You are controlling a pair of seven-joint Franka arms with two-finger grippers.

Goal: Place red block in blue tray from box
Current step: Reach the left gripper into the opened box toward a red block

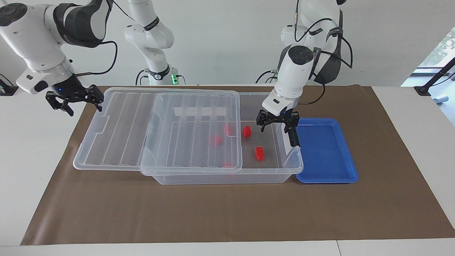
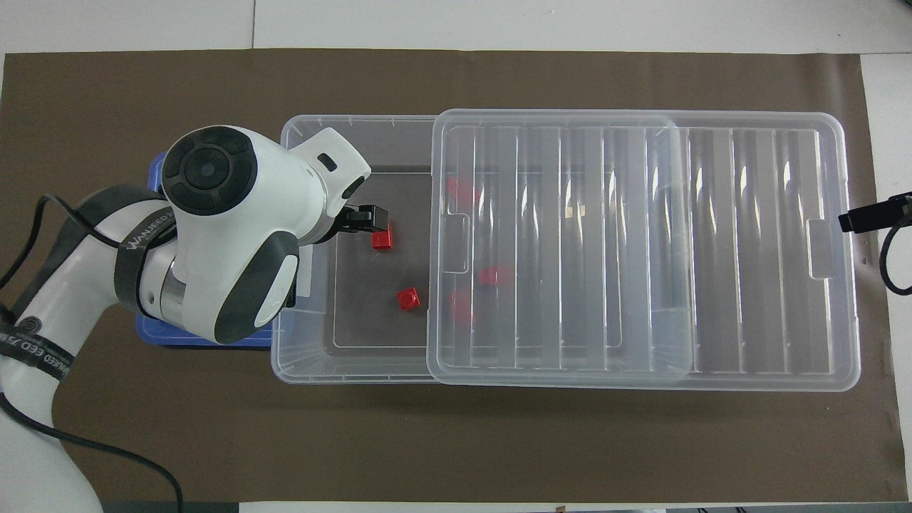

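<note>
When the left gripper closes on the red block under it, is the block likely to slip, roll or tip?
The red block looks hard and flat-sided, so it probably will not roll. It is tiny beside the open left gripper, so it could skid on the box's smooth floor if a finger nudges it. Likely very light.
</note>
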